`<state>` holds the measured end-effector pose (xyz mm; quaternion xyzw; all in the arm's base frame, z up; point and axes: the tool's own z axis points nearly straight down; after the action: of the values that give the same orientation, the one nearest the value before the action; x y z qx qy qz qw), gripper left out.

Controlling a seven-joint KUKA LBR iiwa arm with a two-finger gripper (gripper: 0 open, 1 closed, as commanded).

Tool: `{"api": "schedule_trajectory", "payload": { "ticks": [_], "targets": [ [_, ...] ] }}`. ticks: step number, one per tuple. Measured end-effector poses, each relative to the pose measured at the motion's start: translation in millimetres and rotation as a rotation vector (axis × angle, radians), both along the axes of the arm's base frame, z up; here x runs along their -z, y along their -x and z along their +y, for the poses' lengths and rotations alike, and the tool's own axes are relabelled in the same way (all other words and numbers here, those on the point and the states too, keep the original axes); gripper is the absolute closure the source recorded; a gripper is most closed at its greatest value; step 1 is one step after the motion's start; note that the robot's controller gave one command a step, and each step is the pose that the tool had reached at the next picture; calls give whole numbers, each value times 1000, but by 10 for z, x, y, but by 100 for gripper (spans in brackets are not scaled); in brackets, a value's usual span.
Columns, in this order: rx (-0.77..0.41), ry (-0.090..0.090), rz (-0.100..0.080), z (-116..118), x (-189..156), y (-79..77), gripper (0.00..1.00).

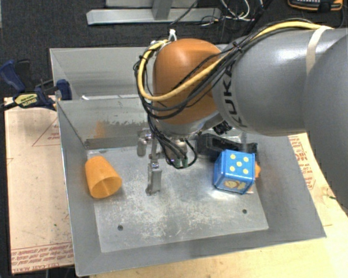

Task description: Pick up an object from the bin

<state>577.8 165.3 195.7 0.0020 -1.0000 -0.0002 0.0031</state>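
We see the claw [153,179] low in the middle of the grey bin [185,223], over bare floor. We cannot tell if it is open or closed, and we see nothing in it. 2 things lie close by: an orange cup [102,177] on its side to the left, and a blue block with yellow dots [234,170] to the right, with a small dark thing [212,145] just behind it. The claw is between the cup and the block and apart from both. We think it could grab only air here. The cup is round, so a bump could make it roll away.
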Motion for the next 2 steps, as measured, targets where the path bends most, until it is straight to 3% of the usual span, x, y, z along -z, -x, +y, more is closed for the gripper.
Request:
{"api": "schedule_trajectory", "payload": {
  "ticks": [1,2],
  "targets": [
    [3,-1,-7,-8,-48,-14,0],
    [-69,-1,-13,307,198,-126,0]
  ]
}}
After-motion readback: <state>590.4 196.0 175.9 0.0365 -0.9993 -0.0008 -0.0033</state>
